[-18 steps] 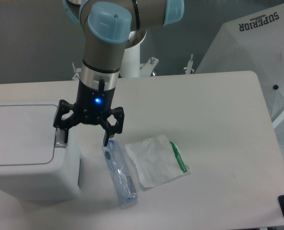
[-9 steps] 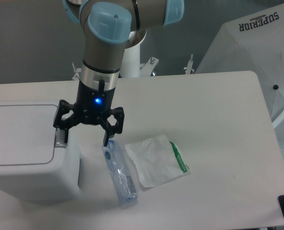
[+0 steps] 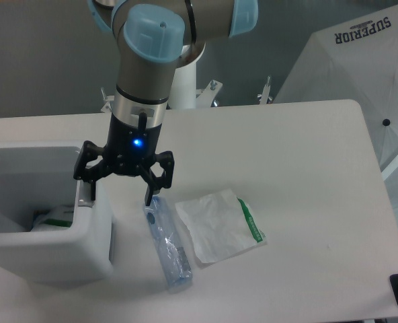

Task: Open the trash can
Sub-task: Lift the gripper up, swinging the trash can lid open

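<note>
**White bin stands open beneath the spread gripper**

The large boxy white plastic trash can (image 3: 48, 245) with rounded corners sits at the 9 o'clock edge of the white table (image 3: 300, 175). Its top is open and the hollow inside is exposed, with some white and green refuse (image 3: 51, 219) lying at the bottom. The lid itself cannot be made out clearly. The black two-finger gripper (image 3: 117, 194), glowing with a small blue light on its body, hangs over the bin's right rim with its jaws spread wide apart, gripping nothing. One finger comes down at the small grey push tab (image 3: 85, 200) on the rim; the other comes down just above the clear plastic bottle (image 3: 167, 245), which lies on the table at the bin's 3 o'clock. Just beside the bottle, farther toward 3 o'clock, lies a thin white wrapper with a green stripe (image 3: 219, 225).
</note>
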